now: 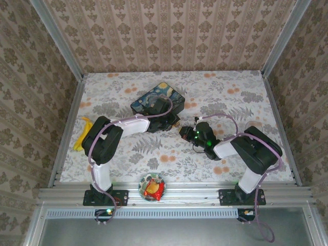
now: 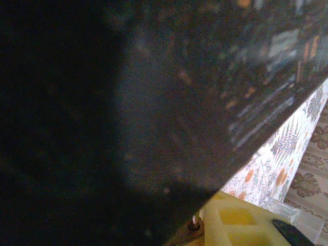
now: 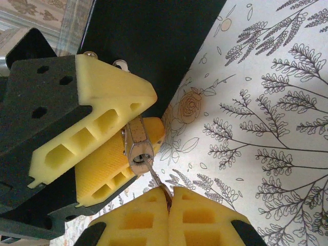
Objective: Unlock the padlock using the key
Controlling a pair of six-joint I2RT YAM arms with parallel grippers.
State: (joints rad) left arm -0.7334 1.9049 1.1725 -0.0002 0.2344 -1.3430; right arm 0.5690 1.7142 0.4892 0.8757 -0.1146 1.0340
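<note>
The top camera looks down over the whole floral-patterned worktop (image 1: 230,97). Wrist cameras see close patches of it (the left sits nearly against a dark tin box (image 2: 154,102)).

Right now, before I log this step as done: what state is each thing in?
padlock: clamped in the left gripper, shackle hidden, so locked or not is unclear.
key: pinched by the right gripper, tip at the keyhole.
tin box: lid closed.

Padlock (image 3: 137,149) sits in left hand (image 3: 146,123), key (image 3: 152,170) in right hand (image 3: 168,193).
</note>
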